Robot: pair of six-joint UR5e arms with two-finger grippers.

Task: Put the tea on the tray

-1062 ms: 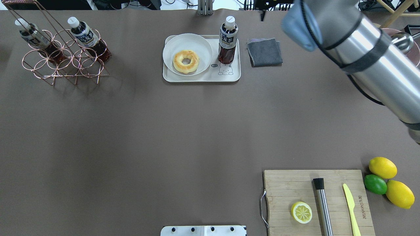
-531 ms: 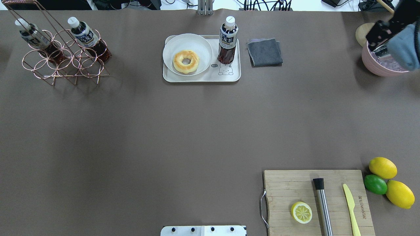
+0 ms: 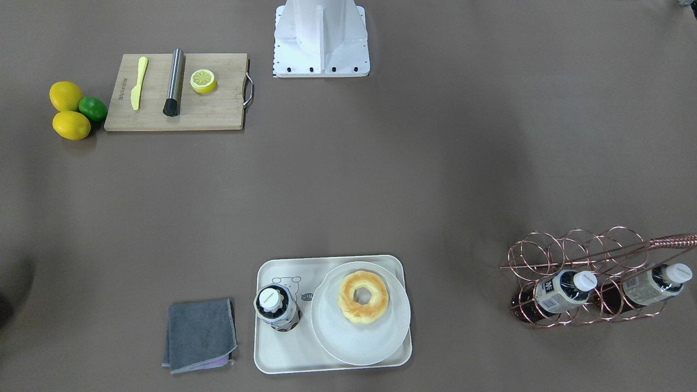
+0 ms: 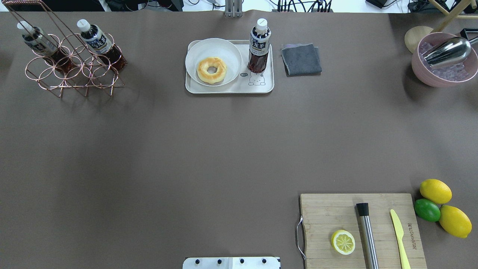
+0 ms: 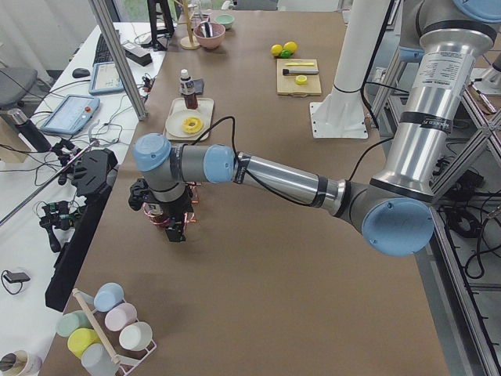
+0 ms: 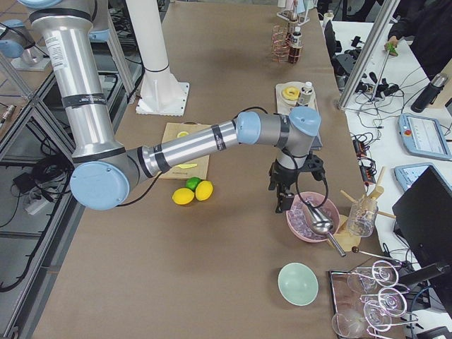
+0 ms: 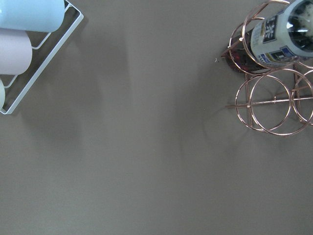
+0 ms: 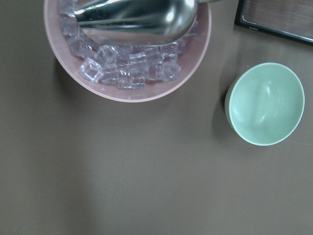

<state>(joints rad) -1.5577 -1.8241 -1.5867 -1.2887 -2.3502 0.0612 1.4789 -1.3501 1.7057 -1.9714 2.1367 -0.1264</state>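
Brown table (image 4: 224,149), tea (image 4: 259,56) upright on tray (image 4: 229,89), label (image 4: 260,43) illegible, left claw (image 5: 175,229) and right claw (image 6: 280,199) wide open

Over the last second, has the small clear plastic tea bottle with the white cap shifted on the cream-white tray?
No. The tea bottle stands in the same spot on the tray, right behind its bear drawing.
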